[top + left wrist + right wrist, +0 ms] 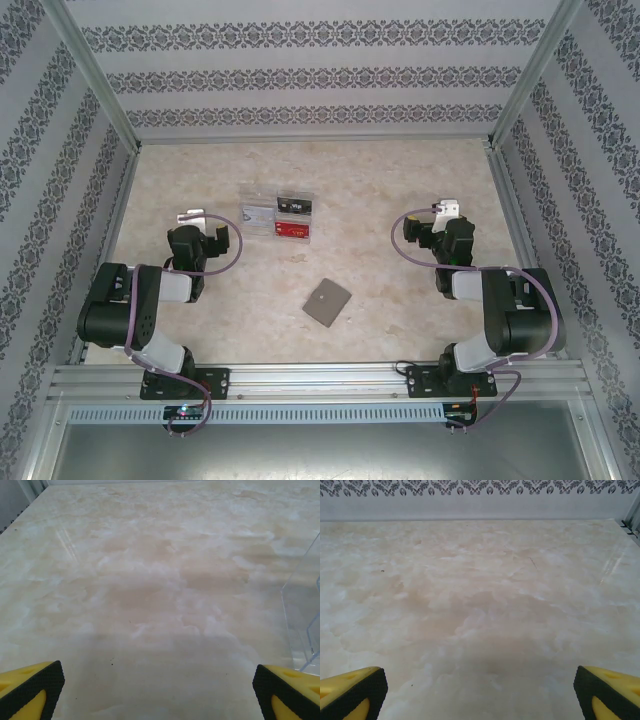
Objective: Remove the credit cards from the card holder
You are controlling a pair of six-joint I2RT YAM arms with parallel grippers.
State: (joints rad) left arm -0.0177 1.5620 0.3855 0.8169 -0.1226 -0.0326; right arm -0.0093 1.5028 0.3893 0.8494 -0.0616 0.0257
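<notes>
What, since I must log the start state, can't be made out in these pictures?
- Top view: the holder lies shut, so its inside is hidden.
- Top view: finer print on the cards in the tray is too small to read.
- Left wrist view: the tray is cut off by the right edge.

card holder (pixel 327 302): grey-brown | credit cards (pixel 293 230): red, black, whitish | table (pixel 400 180): beige marbled

Black arms (pixel 120 305), yellow claw fingers (pixel 22 674)

On the table (pixel 400 180), the card holder (pixel 327 302) lies at mid-frame, and the tray (pixel 262 195) with the credit cards (pixel 293 230) sits above and slightly left of it, apart.
</notes>
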